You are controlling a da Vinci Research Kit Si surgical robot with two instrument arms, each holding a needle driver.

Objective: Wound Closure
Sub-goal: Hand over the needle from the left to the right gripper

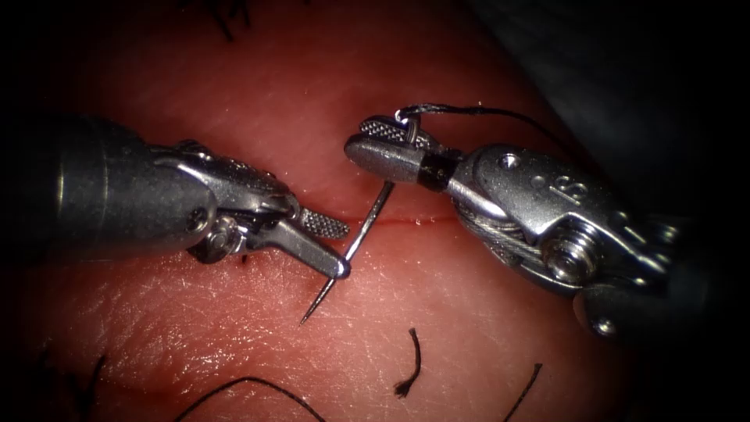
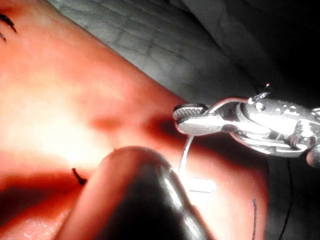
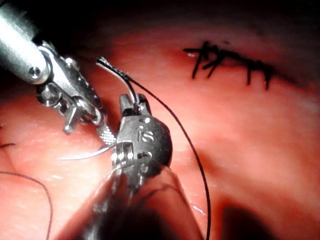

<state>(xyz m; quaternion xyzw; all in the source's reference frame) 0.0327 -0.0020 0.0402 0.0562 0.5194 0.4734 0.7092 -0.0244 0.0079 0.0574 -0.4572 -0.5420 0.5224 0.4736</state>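
My left hand (image 1: pixel 332 248) comes in from the left and sits just on the left side of the cut (image 1: pixel 406 221). Its jaws stand parted, one ribbed pad showing above and the other jaw lying below against the needle (image 1: pixel 361 237) near the pointed end. I judge they have not closed on it, so this hand has hold of nothing for certain.

The needle runs slantwise between my two hands. Its sharp tip lies free over the tissue (image 1: pixel 258 101) below the cut and slightly left of it, not in the flesh, and its body rises across the line of the cut toward the right.

My right hand (image 1: pixel 383 144) comes in from the right, above the cut, with its jaws clamped on the needle close to the tail end. The swaged end sticks out past the jaws, and the thread (image 1: pixel 500 113) trails off from there to the right and away.

I judge the needle stiff, thin, smooth and slippery: it would roll in a loose grip, so it is best held flat across the ribbed pads on the body, away from the tip and swage. The thread is limp and light and will snag. The tissue looks soft, moist and yielding. Short cut ends of thread (image 1: pixel 408 367) lie on it below the cut.
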